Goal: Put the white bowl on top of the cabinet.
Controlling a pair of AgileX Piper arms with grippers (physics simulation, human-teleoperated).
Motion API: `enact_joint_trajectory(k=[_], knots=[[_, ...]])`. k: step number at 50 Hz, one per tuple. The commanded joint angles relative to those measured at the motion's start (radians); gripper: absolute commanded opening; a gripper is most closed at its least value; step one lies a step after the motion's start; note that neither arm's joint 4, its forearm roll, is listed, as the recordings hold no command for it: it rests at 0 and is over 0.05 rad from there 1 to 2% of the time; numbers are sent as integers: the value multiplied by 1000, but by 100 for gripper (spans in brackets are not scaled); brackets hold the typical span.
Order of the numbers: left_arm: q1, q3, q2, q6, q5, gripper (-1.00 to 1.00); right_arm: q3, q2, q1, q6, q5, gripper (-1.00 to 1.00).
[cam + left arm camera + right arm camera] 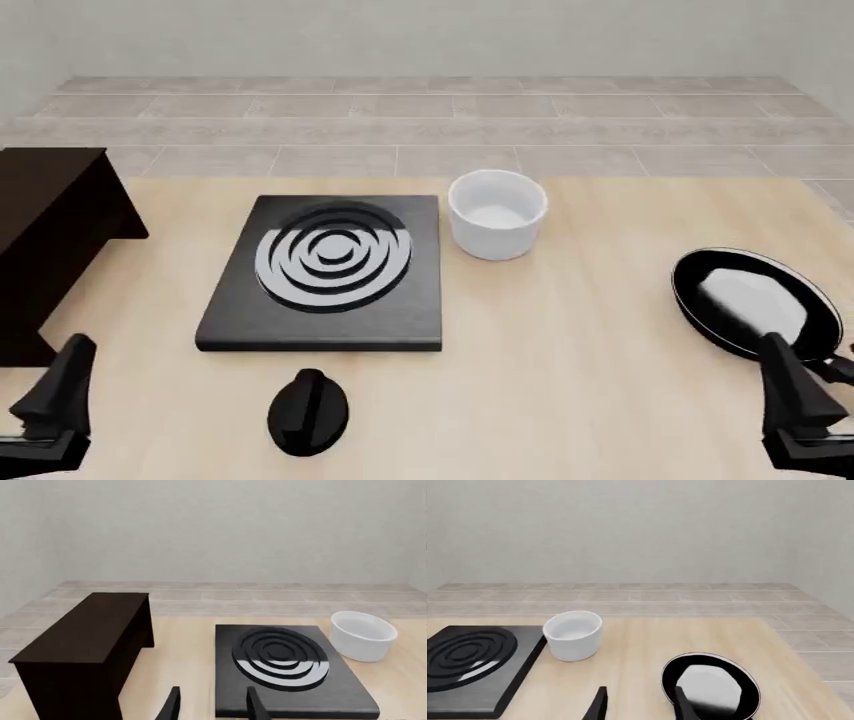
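The white bowl (497,213) stands upright on the wooden table, just right of the stove plate's far corner; it also shows in the left wrist view (363,635) and the right wrist view (573,634). The dark brown cabinet (47,225) stands at the table's left edge, its flat top (90,630) bare. My left gripper (67,365) (213,690) hangs open near the front left corner, beside the cabinet and well away from the bowl. At the front right, by the pan, my right gripper (787,375) (640,690) is open too and holds nothing.
A flat black stove plate (327,270) with silver rings lies between cabinet and bowl. A black frying pan (754,300) with a whitish inside sits at the right. A small black rounded object (308,410) lies near the front edge, in front of the stove plate.
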State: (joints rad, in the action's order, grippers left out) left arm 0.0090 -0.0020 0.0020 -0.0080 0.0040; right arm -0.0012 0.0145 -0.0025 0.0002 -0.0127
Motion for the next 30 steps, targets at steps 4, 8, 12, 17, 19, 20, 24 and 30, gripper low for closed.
enact_joint_trajectory(k=[4, 8, 12, 17, 19, 20, 24, 30], knots=[[-12, -2, -1, 16, -5, 100, -4, -8, 2, 4, 13, 100], [-5, -6, -2, 9, -4, 100, -4, -8, 2, 3, 13, 100], [-11, -15, -2, 4, 7, 100, -4, -9, 2, 3, 14, 100], [-40, -47, 32, 51, 41, 100, -4, -7, 2, 3, 12, 100], [-44, -79, 123, -1, 2, 100, -5, -7, 2, 2, 13, 100], [-69, -111, 138, 1, -1, 100, -4, -6, 2, 2, 11, 100], [-97, -174, 286, 25, -86, 100, -5, -7, 3, 2, 13, 100], [-112, -235, 431, 60, -151, 100, -5, -6, 3, 2, 12, 100]])
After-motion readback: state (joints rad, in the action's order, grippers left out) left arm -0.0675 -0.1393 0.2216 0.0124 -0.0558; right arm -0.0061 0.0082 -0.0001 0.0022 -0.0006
